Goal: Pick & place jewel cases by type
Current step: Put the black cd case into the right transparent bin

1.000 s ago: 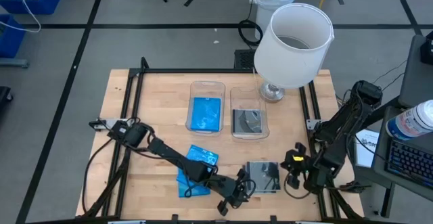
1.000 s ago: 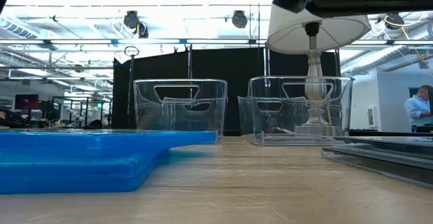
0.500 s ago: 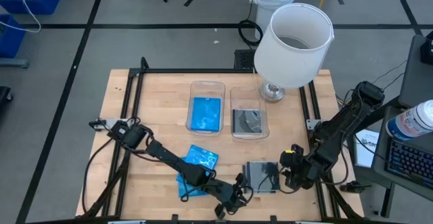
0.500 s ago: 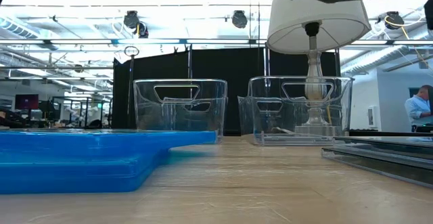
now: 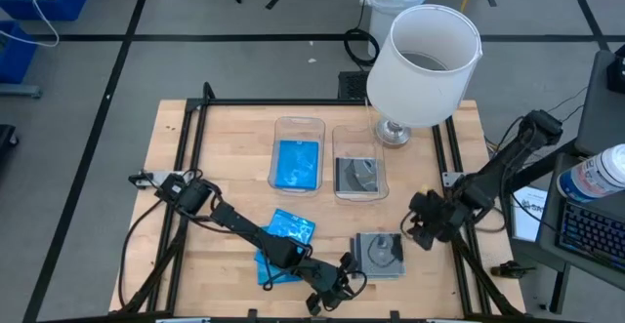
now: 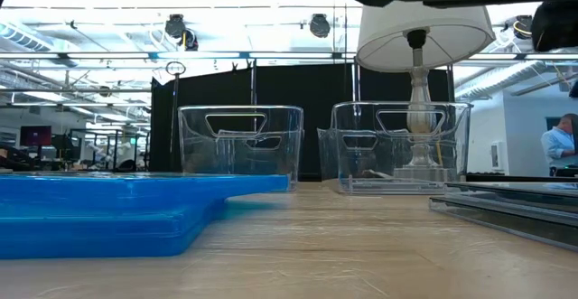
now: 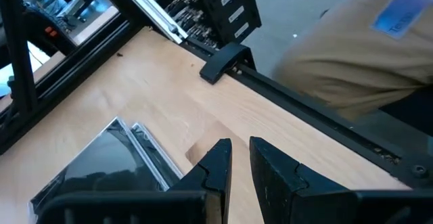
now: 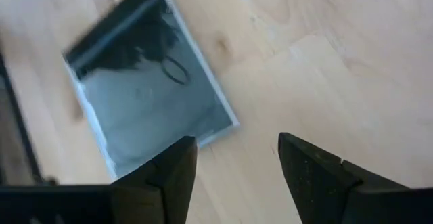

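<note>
A stack of clear/dark grey jewel cases lies flat on the table near its front edge, right of middle; the right wrist view shows the top case. Blue jewel cases lie stacked to its left. My right gripper hovers just right of the grey stack, open, with nothing between its fingers. My left gripper sits low at the stack's near left corner. Its fingers are a narrow gap apart over bare wood, beside the case.
Two clear bins stand mid-table: the left bin holds a blue case, the right bin a clear case with a disc. A white lamp stands at the far right. A person is close beyond the near edge.
My right arm has swung, carrying its gripper a little toward the far edge, where it stays beside the grey stack. The jewel cases have kept their places.
</note>
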You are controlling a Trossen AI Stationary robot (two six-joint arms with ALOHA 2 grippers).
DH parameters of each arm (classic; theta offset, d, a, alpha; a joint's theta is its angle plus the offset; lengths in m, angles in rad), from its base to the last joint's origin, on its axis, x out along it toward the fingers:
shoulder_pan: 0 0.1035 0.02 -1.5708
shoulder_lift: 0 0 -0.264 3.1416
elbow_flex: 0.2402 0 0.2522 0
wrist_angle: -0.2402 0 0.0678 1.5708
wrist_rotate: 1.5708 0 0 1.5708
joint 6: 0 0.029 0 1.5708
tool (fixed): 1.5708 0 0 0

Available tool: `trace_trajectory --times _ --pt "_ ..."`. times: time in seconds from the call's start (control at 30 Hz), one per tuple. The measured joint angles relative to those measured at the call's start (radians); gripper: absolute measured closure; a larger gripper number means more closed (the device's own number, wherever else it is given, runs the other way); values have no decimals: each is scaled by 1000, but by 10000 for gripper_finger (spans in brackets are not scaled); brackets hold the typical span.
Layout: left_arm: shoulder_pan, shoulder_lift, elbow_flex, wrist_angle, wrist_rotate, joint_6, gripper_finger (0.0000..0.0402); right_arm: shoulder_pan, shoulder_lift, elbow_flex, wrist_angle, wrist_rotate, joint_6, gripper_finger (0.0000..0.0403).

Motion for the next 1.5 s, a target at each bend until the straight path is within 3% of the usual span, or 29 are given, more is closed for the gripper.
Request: trace_trajectory --times 0.23,0.43,1.13,1.5 --pt "0 17 0 4 18 40 339 -50 -170 -224 288 -32 -5 208" --pt "3 27 -1 22 42 47 339 -99 -199 -312 321 -80 3 208" --pt "46 79 0 77 70 4 339 -161 -192 -369 394 -92 -27 209" --pt "65 96 1 74 71 -34 339 -162 -108 -369 481 -77 -53 209"
